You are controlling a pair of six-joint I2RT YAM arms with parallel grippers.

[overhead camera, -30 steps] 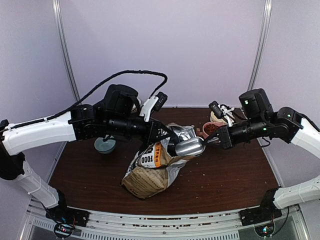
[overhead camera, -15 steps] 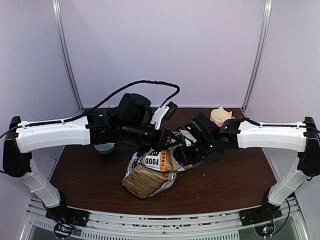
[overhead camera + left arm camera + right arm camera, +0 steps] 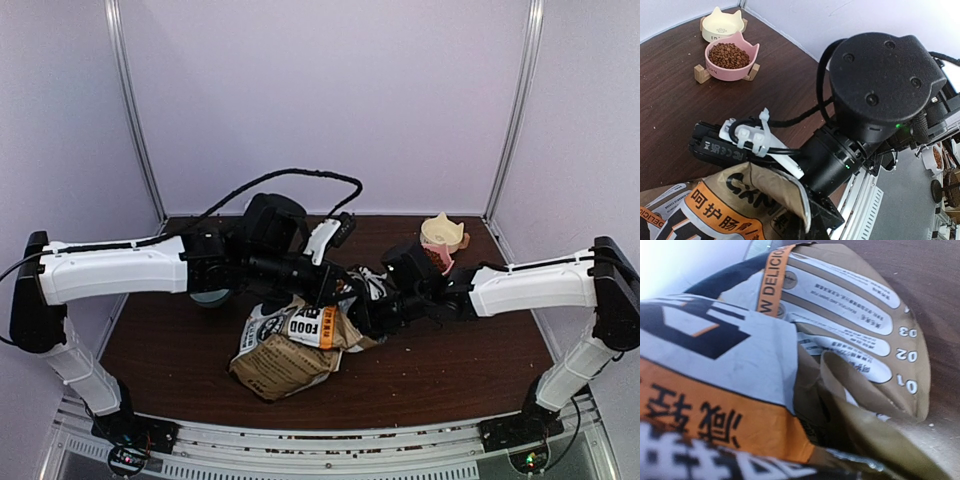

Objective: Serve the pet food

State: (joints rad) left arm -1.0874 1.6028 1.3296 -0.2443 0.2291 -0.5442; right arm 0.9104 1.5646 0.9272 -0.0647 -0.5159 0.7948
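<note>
1. Two arms meet at the mouth of the kraft bag (image 3: pixel 285 350), which lies on its side in the middle of the table (image 3: pixel 450 365) with its open end toward the right arm.
2. Left gripper (image 3: pixel 347 297): at the bag's upper lip. In the left wrist view we see one dark finger (image 3: pixel 817 217) at the bottom edge, with the lip folded against it and standing up. We read this as pinched on the bag.
3. Right gripper (image 3: pixel 374 320): nose in the bag mouth, just beside the left one. Its own camera is filled by the bag's printed side and a crumpled fold. No fingers show, so we cannot tell whether it is wide or narrow.
4. Pet food (image 3: pixel 729 55): it fills the pink bowl (image 3: pixel 732 74) at the far right of the table. The cream bowl (image 3: pixel 720 35) sits just behind it.
5. One second ago the right gripper hung out near the pink bowl with a silver scoop between bowl and bag. It has since come across into the bag, and the scoop is out of sight.
6. Half a second ago the right forearm sat higher. The bag has since slid toward the left and the near edge.
7. In the top view the pink bowl was open to the camera a second ago and is now mostly hidden behind the right wrist. The cream bowl has not moved. We note the grey-blue dish (image 3: pixel 207 298) stays behind the left forearm.
</note>
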